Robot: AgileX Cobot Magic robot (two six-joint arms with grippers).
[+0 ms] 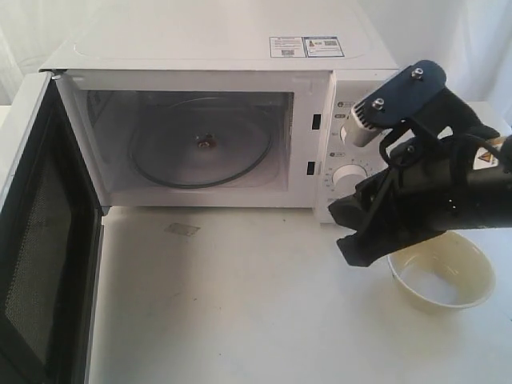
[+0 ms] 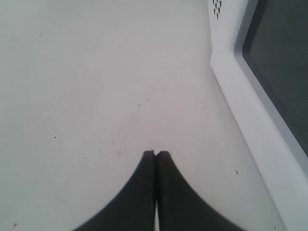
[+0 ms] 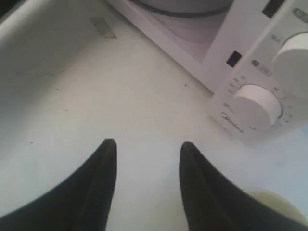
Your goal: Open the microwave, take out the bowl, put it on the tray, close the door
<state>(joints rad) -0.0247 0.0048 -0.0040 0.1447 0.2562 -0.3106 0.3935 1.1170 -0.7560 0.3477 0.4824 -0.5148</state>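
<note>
Microwave (image 1: 200, 48) stands at the back of the desk (image 1: 240, 320). Its door (image 1: 40, 264) is swung fully open to the left and is cut off by the frame edge. The cavity shows one bare glass turntable (image 1: 200, 144).

One bowl (image 1: 448, 276) sits on the desk in front of the control panel (image 1: 326, 188), to the right of the cavity. Its upper-left rim is hidden by the right arm (image 1: 432, 184). The same arm covers part of the upper knob (image 1: 356, 132) and of the lower knob (image 1: 350, 174): two knobs counted. Two stickers (image 1: 286, 46) are on the top. One small flat patch (image 1: 182, 230) lies on the desk before the cavity; what it is cannot be made out.

Right end effector (image 3: 147, 144): fingers spread apart, nothing between them, above bare desk. Left end effector (image 2: 155, 153): tips pressed together, empty, beside what appears to be the door's window frame.
</note>
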